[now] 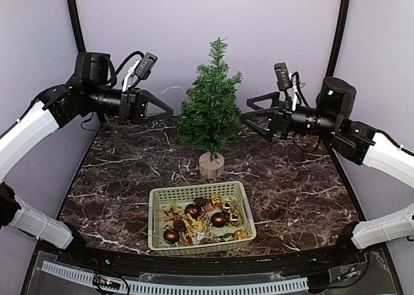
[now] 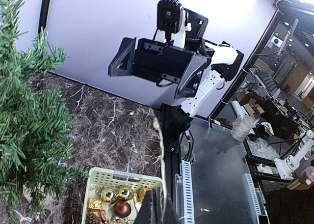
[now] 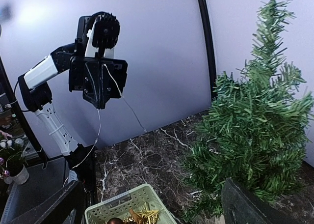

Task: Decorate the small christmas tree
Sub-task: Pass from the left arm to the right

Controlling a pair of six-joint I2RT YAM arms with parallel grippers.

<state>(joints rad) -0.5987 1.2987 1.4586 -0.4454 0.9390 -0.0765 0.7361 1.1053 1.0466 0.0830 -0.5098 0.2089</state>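
Observation:
The small christmas tree (image 1: pixel 210 107) stands upright on its round wooden stump (image 1: pixel 211 165) at mid table, bare of ornaments. To its left, my left gripper (image 1: pixel 169 112) is held level and shut on a thin pale string (image 3: pixel 130 111). This string arcs toward the tree and also hangs loose below the jaws. In the left wrist view the string (image 2: pixel 162 150) runs up from the closed fingertips (image 2: pixel 157 207). My right gripper (image 1: pixel 249 114) is open just right of the tree. Branches (image 3: pixel 255 126) lie beside its right finger (image 3: pixel 245 204), and nothing is between the fingers.
In front of the tree sits a pale green basket (image 1: pixel 194 191) holding brown and gold balls (image 1: pixel 218 219), gold stars and pinecones. A grey backdrop walls the table on three sides. The dark marble tabletop (image 1: pixel 116 178) ends at a metal rail at the near edge.

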